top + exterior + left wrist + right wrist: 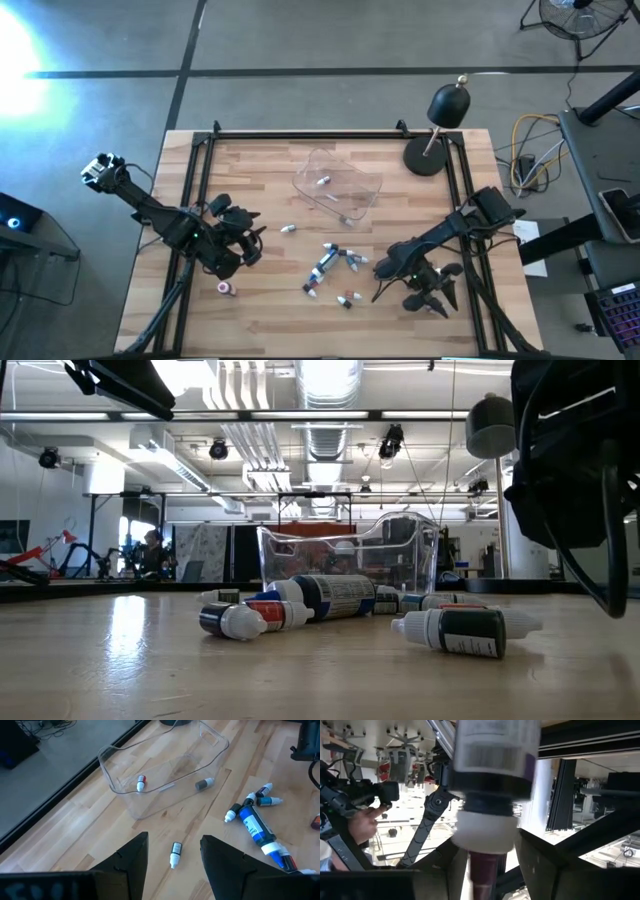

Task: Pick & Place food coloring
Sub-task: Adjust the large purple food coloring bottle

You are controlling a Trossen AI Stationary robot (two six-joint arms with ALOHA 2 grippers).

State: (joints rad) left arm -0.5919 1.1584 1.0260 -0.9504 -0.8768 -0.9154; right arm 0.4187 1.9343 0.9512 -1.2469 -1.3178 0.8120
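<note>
We've got the right end effector (432,298) low at the surface's (260,320) right front, fingers around a bottle (492,795). Left end effector (172,857) hangs open, empty. Loose bottles (330,265) lie mid-surface, two more sit in the tray (365,185).

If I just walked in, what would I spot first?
Probably the clear tray lying tilted mid-table with two tiny bottles inside. Next, the scattered food coloring bottles on the wood in front of it. The right gripper has a bottle between its fingers, near the table's right edge.
</note>
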